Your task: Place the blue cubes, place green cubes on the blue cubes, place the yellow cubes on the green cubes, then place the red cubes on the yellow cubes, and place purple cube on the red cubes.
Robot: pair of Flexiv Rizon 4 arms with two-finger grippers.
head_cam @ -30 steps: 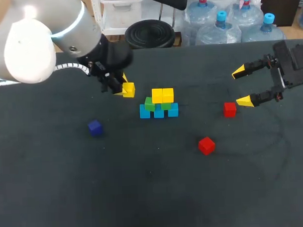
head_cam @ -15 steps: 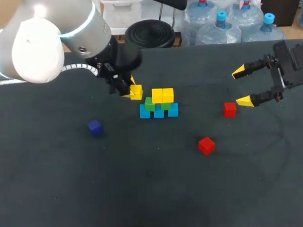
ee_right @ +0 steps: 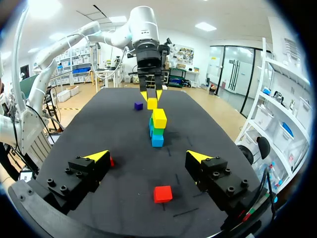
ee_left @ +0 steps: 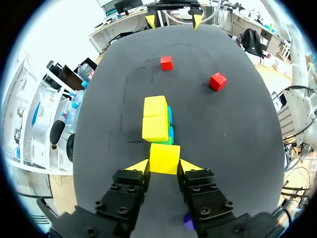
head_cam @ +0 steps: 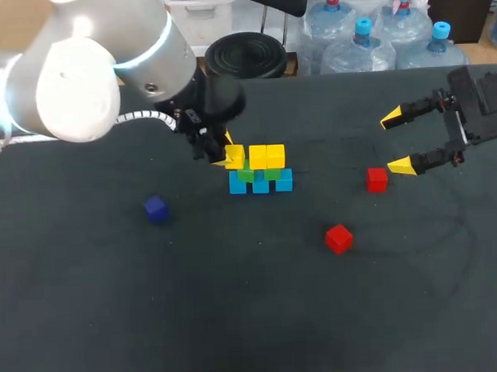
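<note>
Yellow cube [head_cam: 235, 156]: clamped in left claw [ee_left: 164, 166], just beside the two placed yellow cubes [head_cam: 267, 156], over the green cubes [head_cam: 246, 175]. Step: yellow layer. Next, probably: lower, release. Right claw [head_cam: 396, 142]: fingers apart, empty, near a red cube [head_cam: 377, 179].

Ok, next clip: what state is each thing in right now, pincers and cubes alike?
left pincer: shut on the third yellow cube, not yet released.
right pincer: open, empty.
blue cubes: in a row on the table.
green cubes: stacked on the blue cubes.
placed yellow cubes: two, stacked on the green cubes.
far red cube: loose, unstacked.
near red cube: loose, unstacked.
purple cube: loose, unstacked.
</note>
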